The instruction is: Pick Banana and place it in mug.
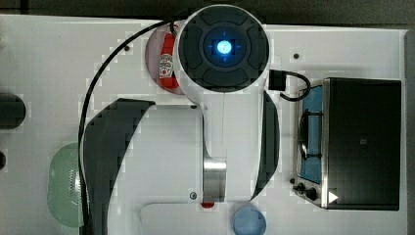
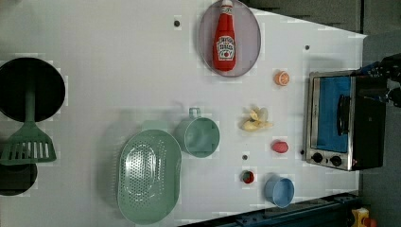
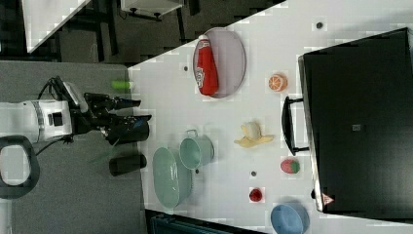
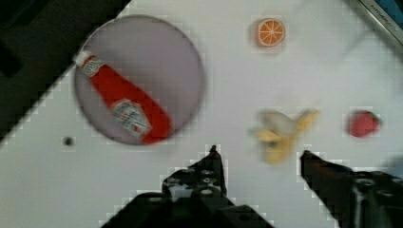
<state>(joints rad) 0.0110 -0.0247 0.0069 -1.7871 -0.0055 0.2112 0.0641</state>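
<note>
End effector (image 4: 259, 154) released, fingers spread wide w/ nothing between, hanging above table (image 2: 118, 71). Banana (image 2: 256, 120) peeled, lying on table approx. mid-scene; in left view just right of mug (image 2: 201, 136), apart from it, btwn orange slice (image 2: 282, 78) above and strawberry (image 2: 279, 147) below. Mug upright, touching colander (image 2: 149, 176) on left view's left. Ketchup bottle (image 2: 224, 42) flat on plate (image 2: 250, 33). Toaster oven (image 2: 345, 120) at left view's right; blue cup (image 2: 279, 191) near its lower corner.
</note>
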